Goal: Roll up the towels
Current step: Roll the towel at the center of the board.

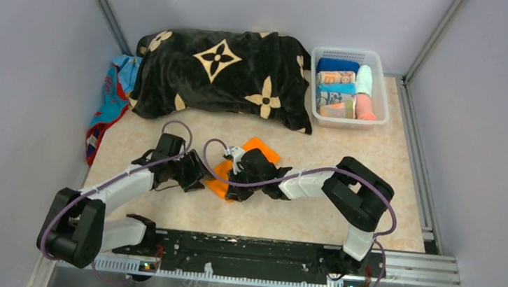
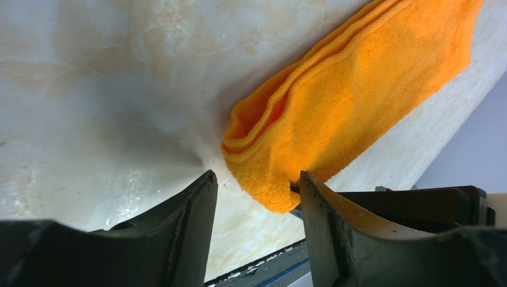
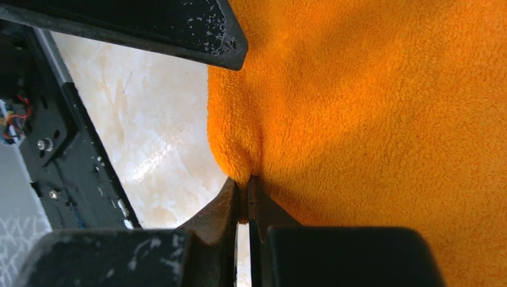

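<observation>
An orange towel (image 1: 256, 152) lies folded on the cream table, mid-front. In the right wrist view my right gripper (image 3: 246, 182) is shut on the orange towel's (image 3: 370, 119) near edge, with a pinch of cloth squeezed between the jaws. My left gripper (image 2: 258, 179) stands open just left of the towel (image 2: 347, 101). The towel's folded corner reaches into the gap, beside the right finger (image 2: 323, 215), and is not pinched. From above, the left gripper (image 1: 195, 173) and the right gripper (image 1: 233, 184) sit close together at the towel's front-left end. A red-and-turquoise patterned towel (image 1: 109, 101) hangs at the table's left edge.
A big black blanket (image 1: 223, 74) with cream flowers fills the back middle. A white plastic basket (image 1: 348, 53) at the back right holds several rolled towels (image 1: 337, 92). The black rail (image 1: 248, 252) with the arm bases runs along the near edge.
</observation>
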Motion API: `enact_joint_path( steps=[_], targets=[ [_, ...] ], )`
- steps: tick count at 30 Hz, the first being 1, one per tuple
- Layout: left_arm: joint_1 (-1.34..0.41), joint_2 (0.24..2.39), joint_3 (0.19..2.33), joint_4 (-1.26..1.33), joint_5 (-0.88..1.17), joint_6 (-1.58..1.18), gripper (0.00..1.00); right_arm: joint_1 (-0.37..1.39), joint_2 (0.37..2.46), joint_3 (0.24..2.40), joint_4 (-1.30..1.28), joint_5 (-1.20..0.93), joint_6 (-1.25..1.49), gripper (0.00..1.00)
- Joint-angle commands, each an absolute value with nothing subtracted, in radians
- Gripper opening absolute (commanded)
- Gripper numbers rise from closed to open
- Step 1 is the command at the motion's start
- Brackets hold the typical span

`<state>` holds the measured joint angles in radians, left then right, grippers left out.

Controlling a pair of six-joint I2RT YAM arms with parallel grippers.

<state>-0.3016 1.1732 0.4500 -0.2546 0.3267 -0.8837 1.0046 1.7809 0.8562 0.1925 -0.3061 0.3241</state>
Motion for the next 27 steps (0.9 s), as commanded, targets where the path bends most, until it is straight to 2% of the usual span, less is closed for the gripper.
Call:
enact_joint_path(
  steps=[1,6,11,13,17,19,23,27],
  targets=[
    [-0.319,1.191,0.445,-0.206,0.311,-0.930,0.57,0.996,1.736,0.823,0.325,-0.403,0.419,0.00],
    [-0.339,1.271,0.479,-0.177,0.296,-0.936,0.44,0.982,1.742,0.774,0.415,-0.452,0.478,0.00],
    [-0.356,1.302,0.525,-0.228,0.234,-0.921,0.19,0.965,1.738,0.746,0.467,-0.495,0.525,0.00],
    [-0.356,1.297,0.550,-0.276,0.192,-0.906,0.19,0.956,1.737,0.737,0.492,-0.519,0.556,0.00],
    [-0.355,1.272,0.591,-0.361,0.125,-0.873,0.36,0.917,1.737,0.695,0.564,-0.572,0.671,0.00],
    [-0.355,1.245,0.590,-0.369,0.118,-0.862,0.47,0.889,1.743,0.659,0.641,-0.598,0.752,0.00],
    [-0.354,1.159,0.565,-0.373,0.124,-0.842,0.62,0.848,1.792,0.637,0.703,-0.635,0.848,0.00],
    [-0.354,1.075,0.525,-0.419,0.142,-0.835,0.66,0.818,1.860,0.609,0.804,-0.675,0.955,0.00]
  ],
)
